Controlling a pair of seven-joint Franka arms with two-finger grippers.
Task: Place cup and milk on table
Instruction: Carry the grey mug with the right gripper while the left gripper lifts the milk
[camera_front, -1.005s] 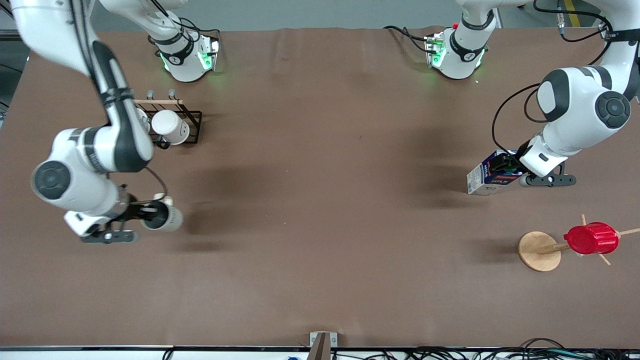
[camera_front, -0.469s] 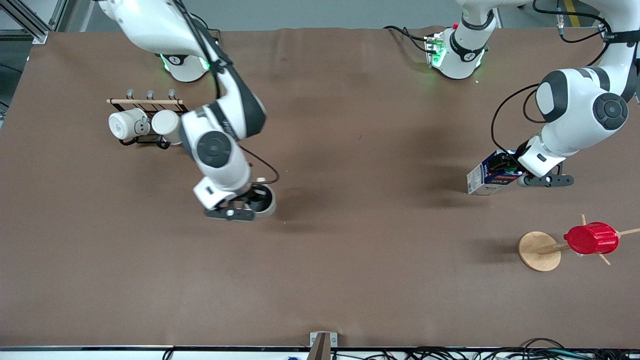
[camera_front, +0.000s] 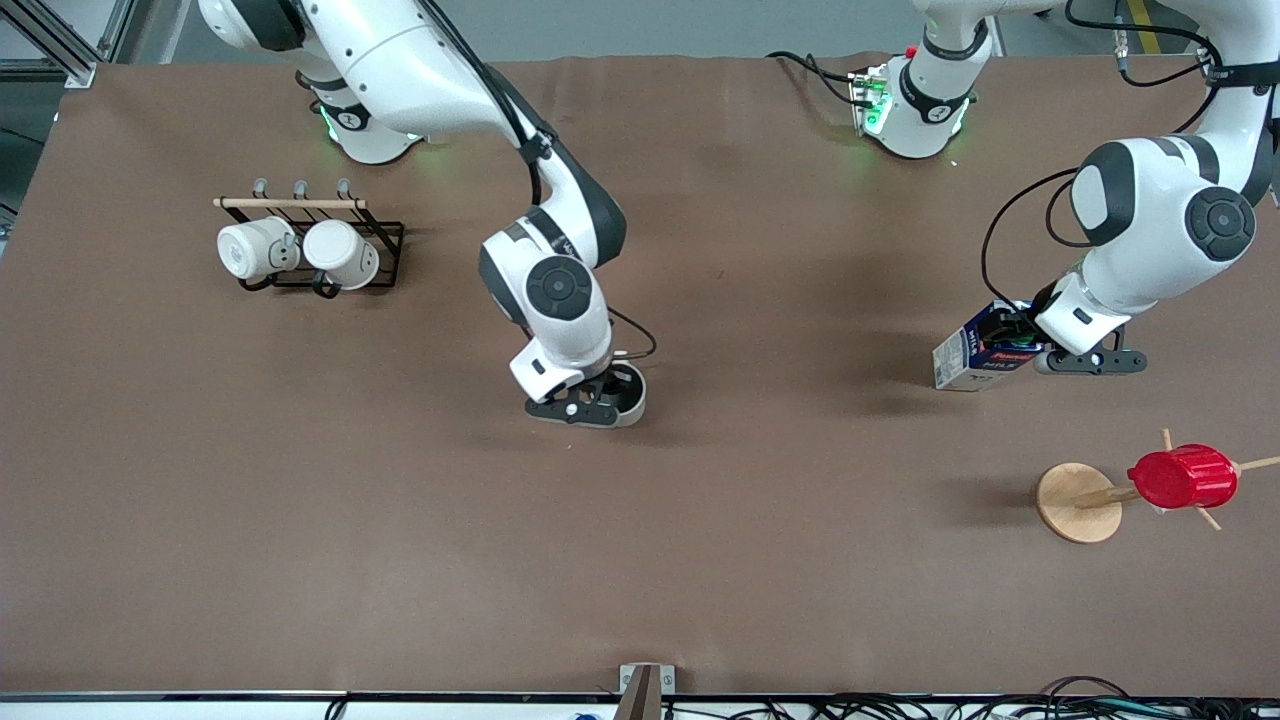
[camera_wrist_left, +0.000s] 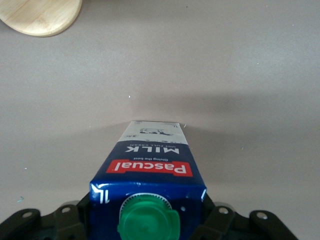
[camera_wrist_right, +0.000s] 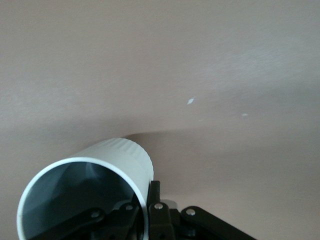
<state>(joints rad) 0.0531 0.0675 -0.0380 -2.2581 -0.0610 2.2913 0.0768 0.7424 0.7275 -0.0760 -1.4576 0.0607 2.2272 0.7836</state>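
Observation:
My right gripper (camera_front: 603, 398) is shut on the rim of the cream-white cup (camera_front: 628, 392), one finger inside and one outside, over the middle of the brown table (camera_front: 700, 560). In the right wrist view the cup (camera_wrist_right: 107, 167) shows its grey inside, with the finger (camera_wrist_right: 155, 197) outside its wall. My left gripper (camera_front: 1030, 340) is closing on the milk (camera_front: 975, 352), a blue and white carton, tilted, toward the left arm's end of the table. The left wrist view shows the milk (camera_wrist_left: 150, 167), its green cap (camera_wrist_left: 146, 222) and red label between the jaws.
A black wire rack (camera_front: 385, 262) with two white mugs (camera_front: 258, 248), one with a dark print, stands near the right arm's base. A red ribbed cup (camera_front: 1182, 477) hangs on a wooden peg stand (camera_front: 1075, 502), nearer the front camera than the milk. The stand's base shows in the left wrist view (camera_wrist_left: 42, 17).
My right arm has swung with the cup from the right arm's end of the table to over its middle. The left gripper and the milk have hardly moved.

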